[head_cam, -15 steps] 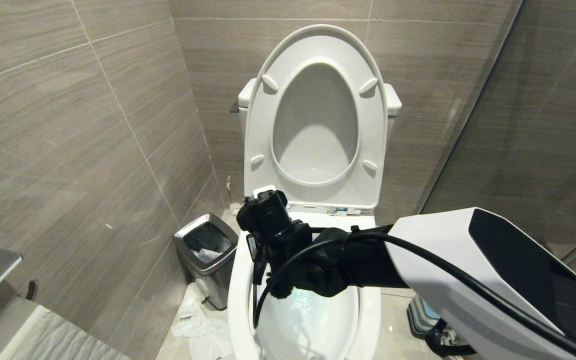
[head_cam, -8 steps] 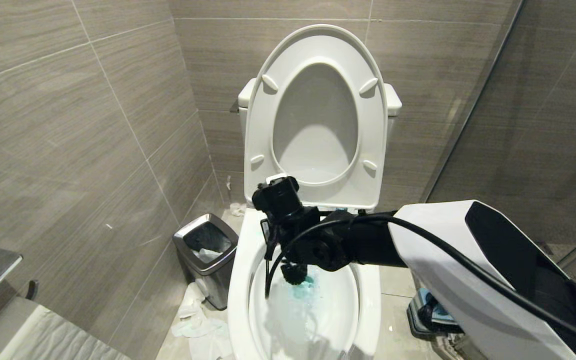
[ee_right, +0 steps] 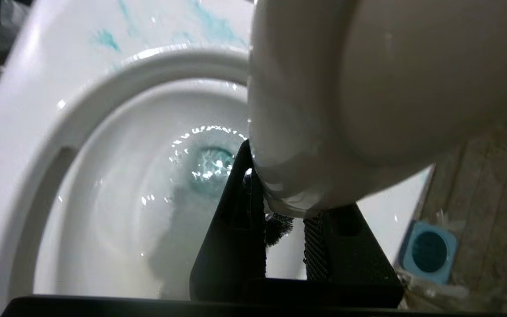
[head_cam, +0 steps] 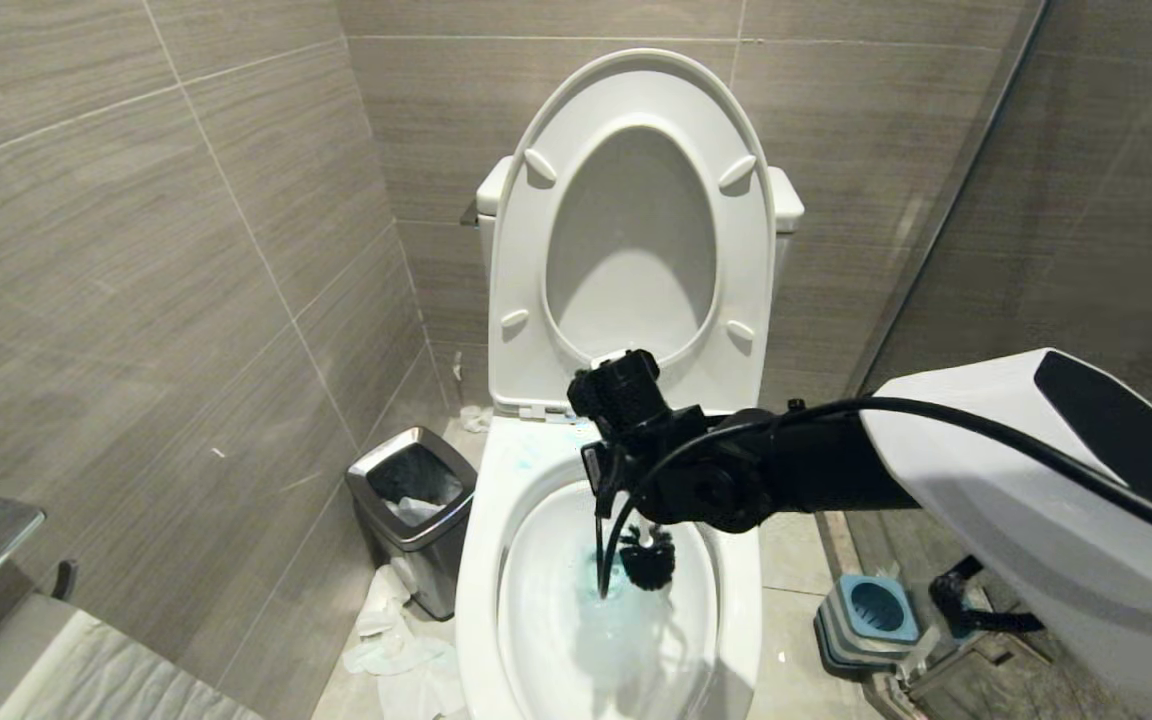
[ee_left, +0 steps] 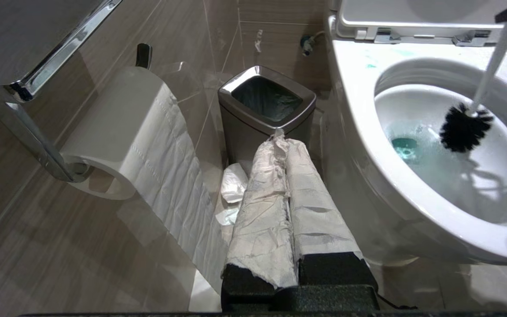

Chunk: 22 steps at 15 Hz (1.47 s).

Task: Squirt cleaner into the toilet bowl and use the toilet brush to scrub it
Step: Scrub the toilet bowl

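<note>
The toilet bowl (head_cam: 476,590) stands open with seat and lid up. Turquoise cleaner (head_cam: 604,585) tints the water, and faint smears mark the rim (head_cam: 526,462). My right gripper (head_cam: 636,495) hangs over the bowl's back half, shut on the white handle (ee_right: 359,88) of the toilet brush. Its black bristle head (head_cam: 648,568) sits low inside the bowl, just right of the blue water and against the inner wall. The left wrist view shows the same bristle head (ee_left: 464,131) and slim handle (ee_left: 491,70). My left gripper (ee_left: 280,136), wrapped in paper, is shut and parked low, left of the toilet.
A chrome-rimmed bin (head_cam: 414,500) stands left of the bowl with crumpled tissue (head_cam: 386,640) on the floor beside it. The blue-and-grey brush holder (head_cam: 866,620) sits on the floor at the right. A toilet paper roll (ee_left: 121,132) hangs on the left wall.
My right arm has swung from the bowl's left side towards its back right, carrying the brush. The bristle head has come into plain view, and the brush holder is uncovered.
</note>
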Available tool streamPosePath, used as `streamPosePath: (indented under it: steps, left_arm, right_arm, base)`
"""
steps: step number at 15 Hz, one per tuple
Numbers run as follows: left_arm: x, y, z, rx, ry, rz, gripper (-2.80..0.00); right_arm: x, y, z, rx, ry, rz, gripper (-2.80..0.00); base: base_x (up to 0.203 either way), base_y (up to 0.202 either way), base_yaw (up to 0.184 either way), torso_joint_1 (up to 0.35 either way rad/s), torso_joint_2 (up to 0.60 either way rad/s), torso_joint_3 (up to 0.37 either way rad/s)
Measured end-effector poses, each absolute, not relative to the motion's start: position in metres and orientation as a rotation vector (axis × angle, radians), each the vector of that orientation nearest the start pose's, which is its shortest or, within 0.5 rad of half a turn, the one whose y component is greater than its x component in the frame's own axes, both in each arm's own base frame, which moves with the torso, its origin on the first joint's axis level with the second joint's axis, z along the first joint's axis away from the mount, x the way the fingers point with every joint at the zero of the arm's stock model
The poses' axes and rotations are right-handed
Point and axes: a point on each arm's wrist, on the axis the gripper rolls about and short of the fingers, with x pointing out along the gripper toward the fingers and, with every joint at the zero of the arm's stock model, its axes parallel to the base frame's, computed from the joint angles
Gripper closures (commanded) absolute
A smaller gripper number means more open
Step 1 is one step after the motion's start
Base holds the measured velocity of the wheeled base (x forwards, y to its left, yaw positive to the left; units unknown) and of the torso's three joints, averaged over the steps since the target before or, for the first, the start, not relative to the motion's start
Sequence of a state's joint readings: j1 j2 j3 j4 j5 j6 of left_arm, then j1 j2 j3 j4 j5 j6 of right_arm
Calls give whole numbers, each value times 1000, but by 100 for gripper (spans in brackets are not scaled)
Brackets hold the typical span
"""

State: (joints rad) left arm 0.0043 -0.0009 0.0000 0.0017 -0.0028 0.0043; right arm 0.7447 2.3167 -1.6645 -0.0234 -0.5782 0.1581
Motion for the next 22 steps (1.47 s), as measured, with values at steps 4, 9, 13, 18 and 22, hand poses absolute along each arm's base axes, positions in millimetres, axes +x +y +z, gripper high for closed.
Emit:
streamPosePath:
  steps: [4, 9, 13, 18, 22]
  left_arm:
    - [-23, 0, 75, 4, 1, 1, 0]
    - [-23, 0, 75, 4, 1, 1, 0]
    - [-23, 0, 75, 5, 1, 1, 0]
    - [-23, 0, 75, 4, 0, 1, 0]
    - [-23, 0, 75, 4, 1, 1, 0]
  right_arm:
    - [318, 302, 114, -241, 517, 183, 0]
    - [263, 330, 107, -226, 526, 300, 0]
    - [246, 359, 102, -214, 502, 364, 0]
    - [275, 389, 111, -178, 405, 345, 0]
    - [326, 379, 116, -190, 343, 271, 0]
  base:
    - [0, 0, 0, 0, 0, 0]
    - [0, 0, 0, 0, 0, 0]
    - [0, 0, 0, 0, 0, 0]
    - [0, 0, 0, 0, 0, 0]
    - [0, 0, 0, 0, 0, 0]
